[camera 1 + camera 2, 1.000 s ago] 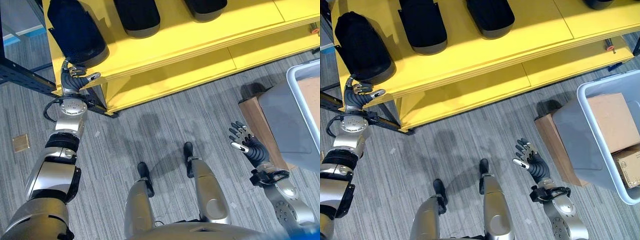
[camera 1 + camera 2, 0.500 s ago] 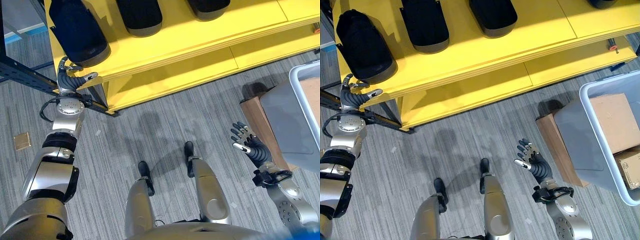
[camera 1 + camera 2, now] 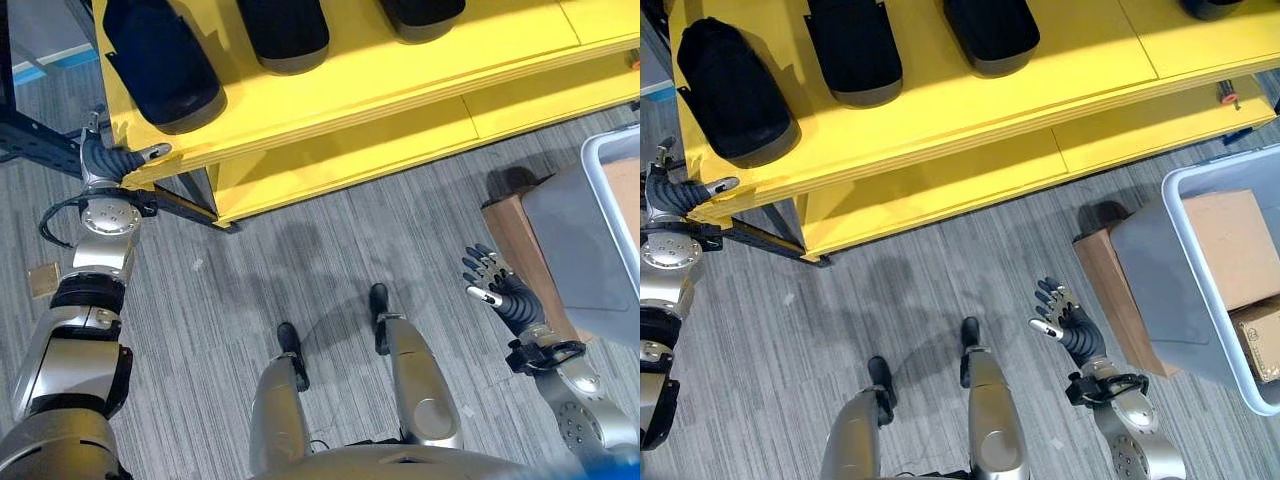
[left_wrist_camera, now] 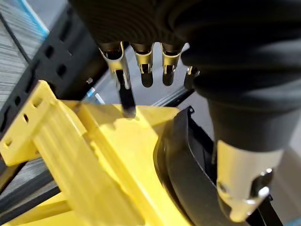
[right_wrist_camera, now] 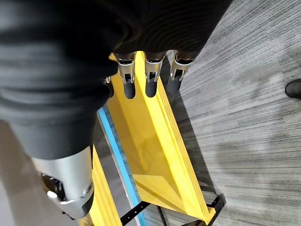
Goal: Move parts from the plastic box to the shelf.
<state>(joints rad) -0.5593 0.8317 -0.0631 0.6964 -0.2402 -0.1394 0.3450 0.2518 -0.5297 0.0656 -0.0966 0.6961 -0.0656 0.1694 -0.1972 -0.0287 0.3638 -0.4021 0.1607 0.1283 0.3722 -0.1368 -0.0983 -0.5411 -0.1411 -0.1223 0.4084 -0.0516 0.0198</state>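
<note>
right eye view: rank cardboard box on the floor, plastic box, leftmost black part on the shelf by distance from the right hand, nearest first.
From the right hand:
1. Cardboard box on the floor, just to its right, under the bin.
2. Plastic box, further right, sitting on that cardboard.
3. Leftmost black part, far up-left on the yellow shelf.

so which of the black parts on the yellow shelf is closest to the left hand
The leftmost black rounded part, at the corner of the yellow shelf; the left hand is just beside it, while the other black parts lie farther right.
</note>
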